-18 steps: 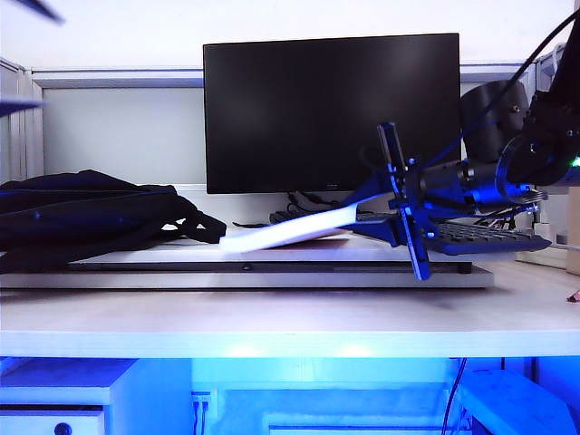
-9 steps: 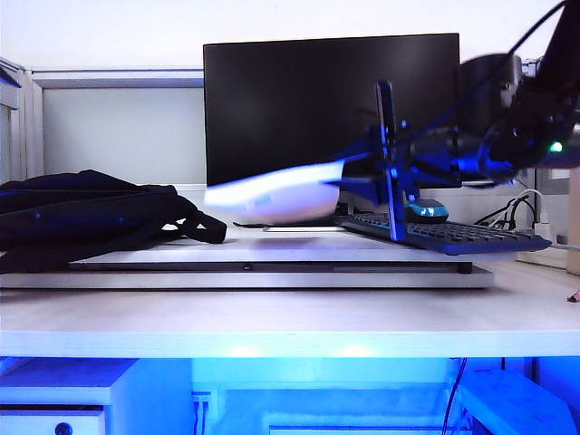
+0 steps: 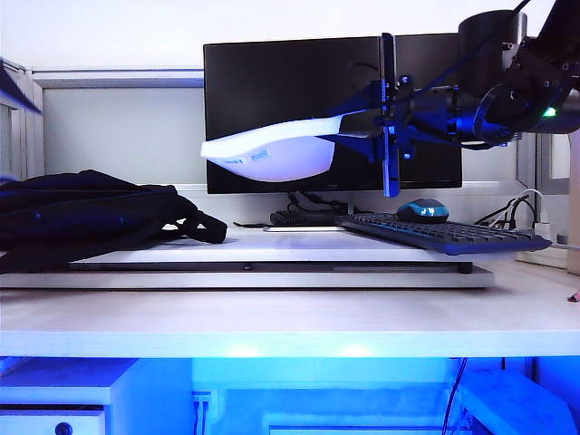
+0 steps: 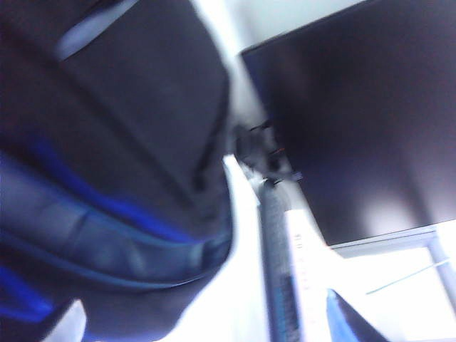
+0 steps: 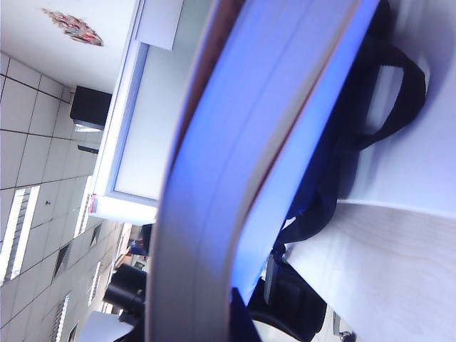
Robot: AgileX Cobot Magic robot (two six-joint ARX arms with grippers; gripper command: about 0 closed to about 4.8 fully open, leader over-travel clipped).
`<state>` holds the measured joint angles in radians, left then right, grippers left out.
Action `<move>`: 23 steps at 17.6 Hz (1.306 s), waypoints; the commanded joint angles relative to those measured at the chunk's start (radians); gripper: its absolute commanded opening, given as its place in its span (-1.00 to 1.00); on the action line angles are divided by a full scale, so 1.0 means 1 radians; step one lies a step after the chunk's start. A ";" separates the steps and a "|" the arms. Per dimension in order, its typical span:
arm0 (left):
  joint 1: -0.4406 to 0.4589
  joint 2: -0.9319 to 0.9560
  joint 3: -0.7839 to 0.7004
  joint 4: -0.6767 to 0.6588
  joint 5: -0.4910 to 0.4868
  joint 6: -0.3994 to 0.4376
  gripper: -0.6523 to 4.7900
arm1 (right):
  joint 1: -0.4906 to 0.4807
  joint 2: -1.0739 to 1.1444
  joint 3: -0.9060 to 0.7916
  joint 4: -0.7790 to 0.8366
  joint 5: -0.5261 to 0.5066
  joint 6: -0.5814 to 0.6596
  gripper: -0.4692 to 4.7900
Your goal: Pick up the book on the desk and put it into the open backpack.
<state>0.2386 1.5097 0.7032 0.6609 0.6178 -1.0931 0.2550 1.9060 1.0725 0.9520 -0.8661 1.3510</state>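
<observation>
No readable text, label, brand or number in any view. Book (image 3: 272,154), exterior view: small dark print patch on pale cover, too small and blurred to read. Same book in right wrist view: page edges only, no print showing. Monitor (image 3: 272,100): screen dark, no logo legible. Keyboard (image 3: 444,234): key legends not resolvable. Left wrist view: motion-blurred, nothing legible.

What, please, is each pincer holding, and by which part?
The right pincer grips the book by one end; the left pincer, near the backpack, holds nothing.
</observation>
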 commanded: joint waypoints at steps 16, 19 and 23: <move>0.002 0.278 0.223 0.021 -0.046 0.068 1.00 | 0.066 -0.051 0.106 0.070 -0.035 0.037 -0.86; 0.000 0.307 0.231 0.029 -0.056 0.064 1.00 | 0.097 -0.051 0.106 0.070 -0.029 0.042 -0.86; 0.000 0.322 0.266 0.035 -0.072 0.065 0.66 | 0.145 -0.051 0.106 0.070 -0.006 0.040 -0.86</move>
<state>0.2386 1.8328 0.9573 0.6785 0.5537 -1.0321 0.3973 1.8744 1.1652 0.9520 -0.8890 1.3994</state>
